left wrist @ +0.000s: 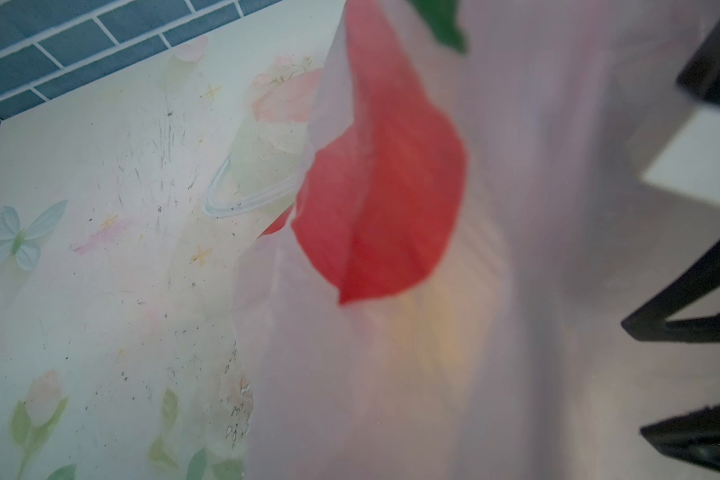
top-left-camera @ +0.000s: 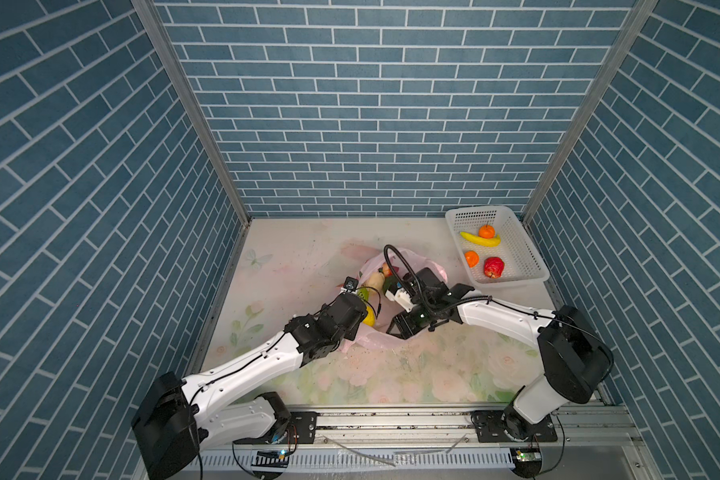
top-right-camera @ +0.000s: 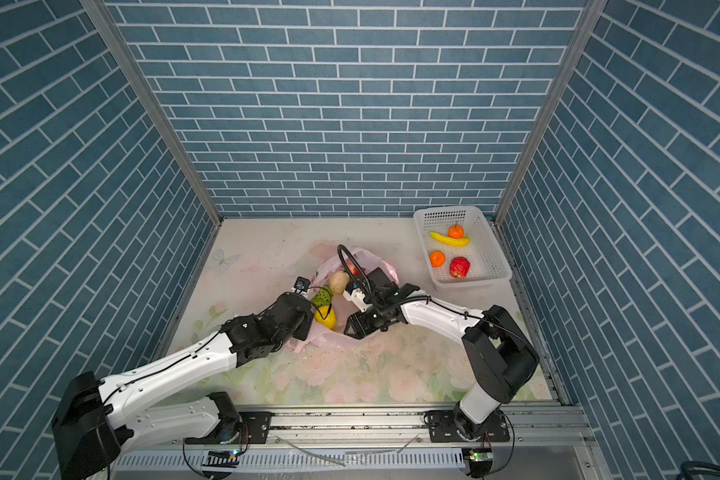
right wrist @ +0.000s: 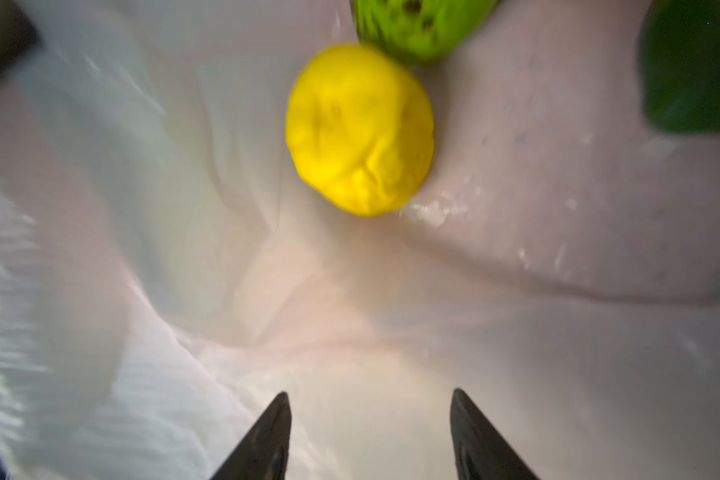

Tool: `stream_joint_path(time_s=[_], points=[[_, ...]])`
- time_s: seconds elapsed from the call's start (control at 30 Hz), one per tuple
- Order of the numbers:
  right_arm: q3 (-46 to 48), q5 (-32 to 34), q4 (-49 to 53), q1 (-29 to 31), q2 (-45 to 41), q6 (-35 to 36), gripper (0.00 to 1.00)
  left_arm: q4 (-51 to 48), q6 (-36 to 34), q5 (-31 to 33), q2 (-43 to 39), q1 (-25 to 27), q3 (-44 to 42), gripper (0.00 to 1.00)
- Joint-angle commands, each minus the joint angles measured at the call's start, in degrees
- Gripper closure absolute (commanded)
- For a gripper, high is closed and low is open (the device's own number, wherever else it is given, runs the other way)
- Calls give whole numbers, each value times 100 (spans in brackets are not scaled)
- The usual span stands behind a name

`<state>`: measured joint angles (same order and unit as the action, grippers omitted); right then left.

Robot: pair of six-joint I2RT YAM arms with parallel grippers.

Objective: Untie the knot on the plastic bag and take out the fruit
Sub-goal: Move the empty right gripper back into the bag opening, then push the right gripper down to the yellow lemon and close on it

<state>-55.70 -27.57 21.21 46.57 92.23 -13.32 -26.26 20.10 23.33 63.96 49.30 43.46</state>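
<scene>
Bag point(top-left-camera: 375, 340) on the desk point(top-left-camera: 304, 249) is open; apple point(top-left-camera: 494, 267) and tangerines point(top-left-camera: 471, 258) already in far-right basket point(top-left-camera: 516, 281). Lemon point(right wrist: 360, 129) and others remain inside. Right fingers point(right wrist: 267, 440) half open, empty, near lemon; left fingers closed, grip hidden.

Thin glossy translucent plastic bag point(right wrist: 558, 208), matt dimpled lemon point(right wrist: 358, 129), perforated plastic basket point(top-left-camera: 516, 249)

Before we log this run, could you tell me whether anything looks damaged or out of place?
The lemon in the bag looks dented: its skin is creased and puckered in the right wrist view. The table mat carries dark scuff marks. Nothing looks spilled.
</scene>
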Motion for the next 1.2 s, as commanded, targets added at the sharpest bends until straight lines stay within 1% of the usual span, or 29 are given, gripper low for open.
stream_joint_path(time_s=[0.0,0.07,0.17,0.33,0.47,0.67,0.77,0.87,1.0,1.03,1.17], points=[[423,-152,-622,222,-184,-184,39,-546,251,16,-196,87,-209,100],[514,-120,-792,274,-143,-294,39,-653,327,-13,-252,131,-313,100],[418,116,-1031,280,-157,-406,38,-751,419,-18,-218,197,-426,100],[-188,347,-1328,274,149,-507,37,-705,488,90,-121,263,-602,100],[-497,497,-1575,305,437,-525,35,-705,428,296,-130,264,-524,100],[-590,910,-2001,432,670,-561,32,-520,407,412,-198,259,-505,100],[-597,1108,-2239,535,806,-638,30,-269,343,453,-235,264,-535,100],[-654,1176,-2484,616,967,-680,29,-22,224,405,-146,264,-575,100],[-703,1194,-2856,726,1121,-772,24,232,148,227,-10,265,-603,100],[-734,1246,-2903,754,1168,-786,22,273,136,186,4,263,-611,100],[-973,1379,-2858,832,1467,-795,20,326,108,94,-28,264,-685,100]])
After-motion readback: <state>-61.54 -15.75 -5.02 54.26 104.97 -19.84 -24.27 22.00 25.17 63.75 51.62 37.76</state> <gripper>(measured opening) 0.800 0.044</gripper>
